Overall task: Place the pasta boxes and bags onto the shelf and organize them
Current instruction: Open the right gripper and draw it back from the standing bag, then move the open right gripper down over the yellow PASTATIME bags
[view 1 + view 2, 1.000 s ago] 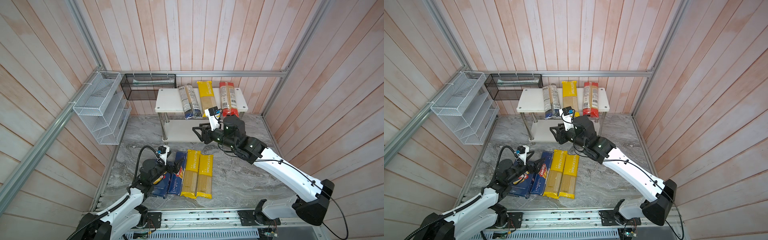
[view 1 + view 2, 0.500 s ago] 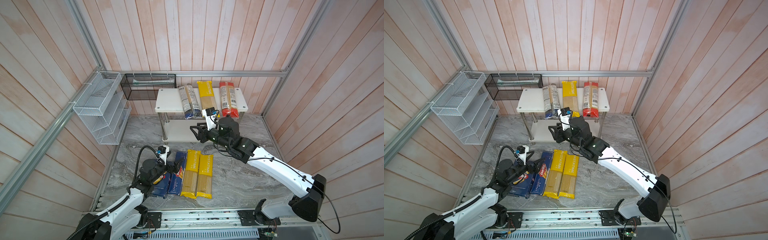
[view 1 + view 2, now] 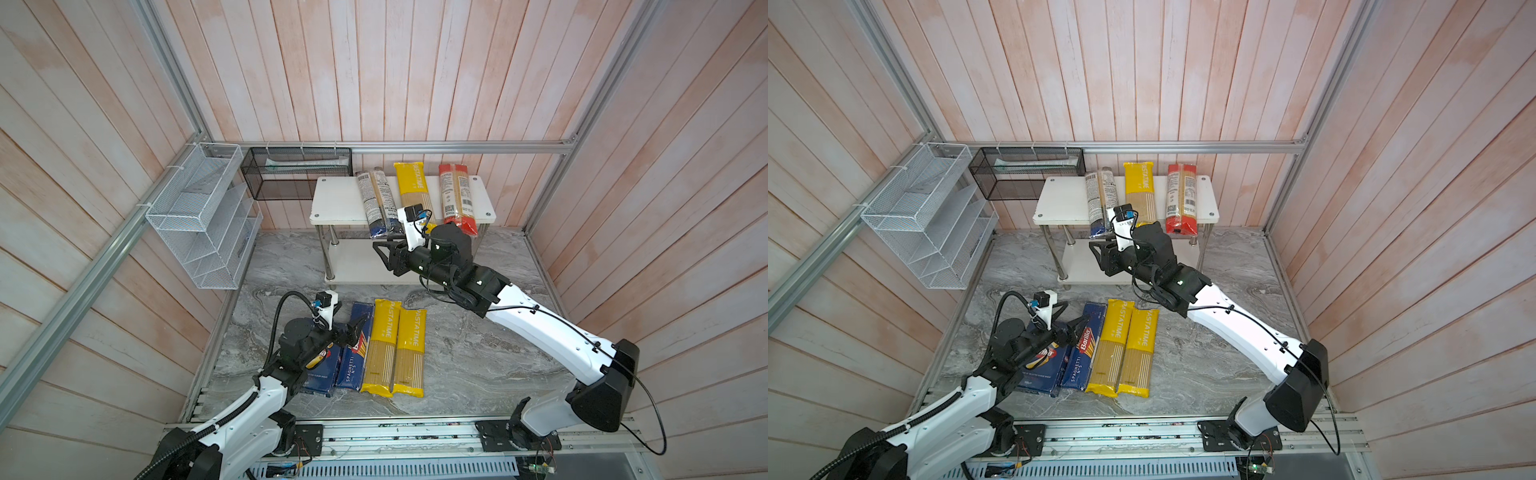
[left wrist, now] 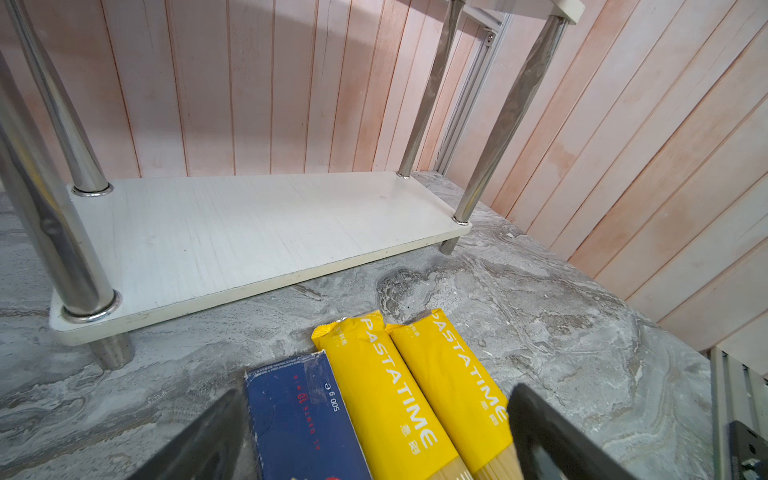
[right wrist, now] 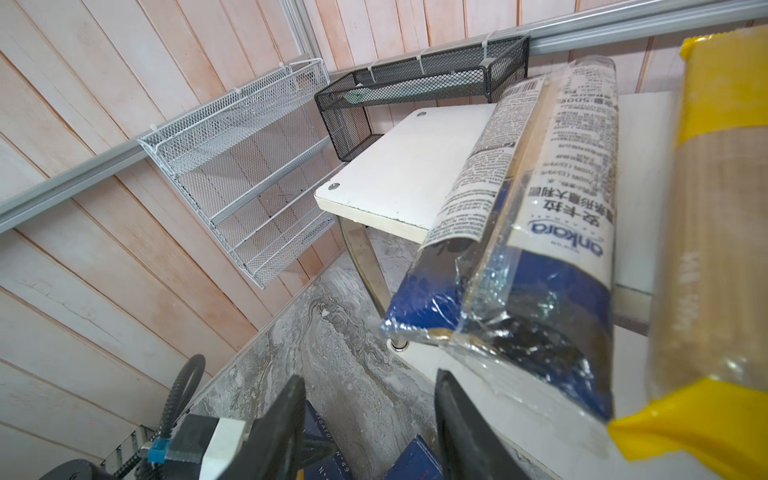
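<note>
1. Looking down in both top views, we see the low 2-tier shelf of white boards on chrome tube legs standing against the back wall.
2. 3 long bags lie side by side on its top board: a dark-blue-ended clear plastic bag with white labels, a yellow PASTATIME plastic bag and a red-ended clear plastic bag. Their near ends stick out past the front edge.
3. On the grey marble desk, in front of the shelf, 4 packs lie in a close row: a wide dark blue Barilla cardboard box, a long narrow dark blue Barilla spaghetti box, a 2nd yellow bag and a 3rd yellow bag.
4. We find the right claw in front of the shelf, just beside the overhanging end of the dark-blue-ended bag. Its fingers are spread and nothing sits between them.
5. We find the left claw over the far end of the narrow box, fingers spread wide. In the left wrist view they flank the ends of that box and the 2 desk bags; we cannot tell whether they touch anything.
</note>
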You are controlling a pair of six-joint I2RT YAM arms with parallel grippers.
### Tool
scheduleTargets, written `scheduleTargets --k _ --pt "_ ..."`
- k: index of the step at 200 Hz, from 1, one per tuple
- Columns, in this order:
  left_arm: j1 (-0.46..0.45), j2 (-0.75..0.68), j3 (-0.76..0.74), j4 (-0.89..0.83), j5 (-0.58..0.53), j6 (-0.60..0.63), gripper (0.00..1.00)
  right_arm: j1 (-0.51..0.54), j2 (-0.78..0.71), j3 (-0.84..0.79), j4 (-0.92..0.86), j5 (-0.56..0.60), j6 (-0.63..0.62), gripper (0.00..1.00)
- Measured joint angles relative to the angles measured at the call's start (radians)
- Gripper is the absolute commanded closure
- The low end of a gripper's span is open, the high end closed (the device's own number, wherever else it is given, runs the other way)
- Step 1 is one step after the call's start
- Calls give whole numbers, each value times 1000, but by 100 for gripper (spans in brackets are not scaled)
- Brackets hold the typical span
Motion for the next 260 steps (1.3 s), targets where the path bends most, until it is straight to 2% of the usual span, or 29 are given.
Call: scheduleTargets --k 169,260 --pt "0 7 0 -6 -20 1 0 0 168 146 -11 -46 -35 50" --pt "0 -35 0 -16 -42 2 0 47 163 156 -57 -39 -42 51"
